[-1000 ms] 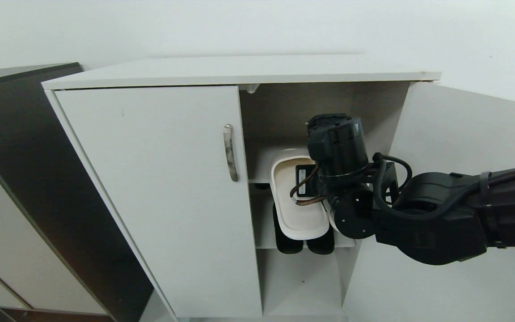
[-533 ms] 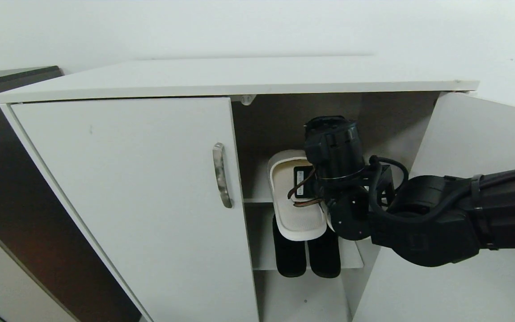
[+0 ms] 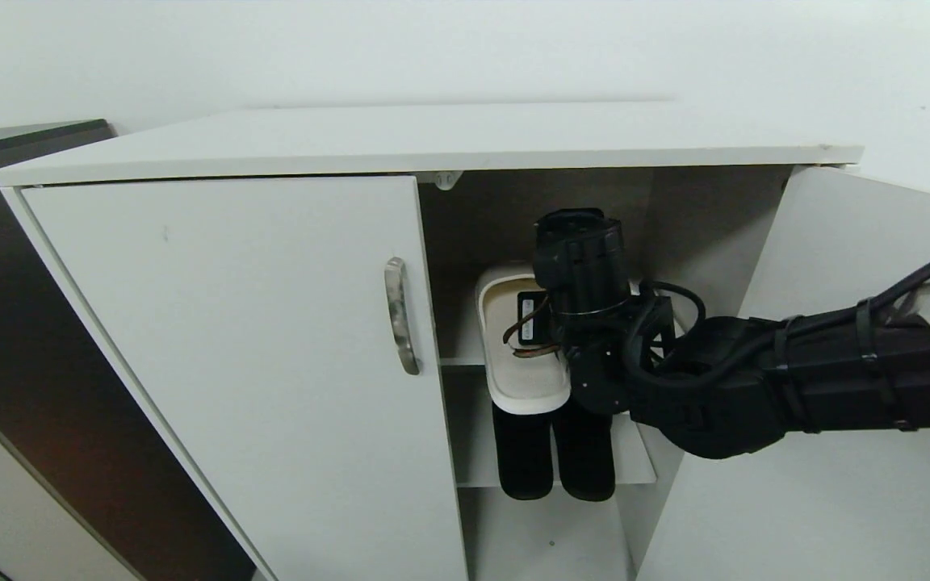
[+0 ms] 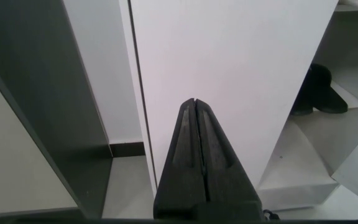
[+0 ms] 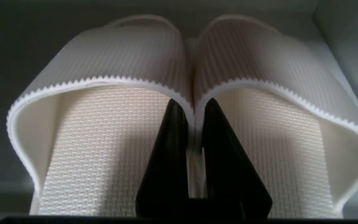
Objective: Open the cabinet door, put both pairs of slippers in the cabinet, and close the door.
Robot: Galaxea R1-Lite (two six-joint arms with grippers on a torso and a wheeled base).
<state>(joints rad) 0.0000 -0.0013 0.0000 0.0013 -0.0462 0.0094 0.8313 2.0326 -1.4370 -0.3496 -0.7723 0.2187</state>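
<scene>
1. The cabinet [image 3: 433,137] has its right door [image 3: 852,234] swung wide open. So the first job, opening the door, looks done.
2. The black slippers [image 3: 554,452] lie side by side on the lower shelf [image 3: 473,476]. Their heels poke a little over the front edge. That pair looks put away.
3. The white slippers [image 3: 525,379] are at the upper shelf [image 3: 461,355], just above the black pair. Their toes point into the cabinet and their heels stick out past the shelf's front edge.
4. The right hand [image 5: 194,124] squeezes the two inner sides of the white slippers together, so it holds both at once. I cannot tell if the slippers rest fully on the shelf yet.
5. The left hand [image 4: 195,109] is pinched shut with nothing in it. It hangs in front of the left door [image 3: 231,347], which is closed.
6. What is left, I think: slide the white pair a bit deeper, let go, and pull the right arm out.
7. Then the right door has to be pushed shut. The task looks more than half done, with the second pair almost in.
</scene>
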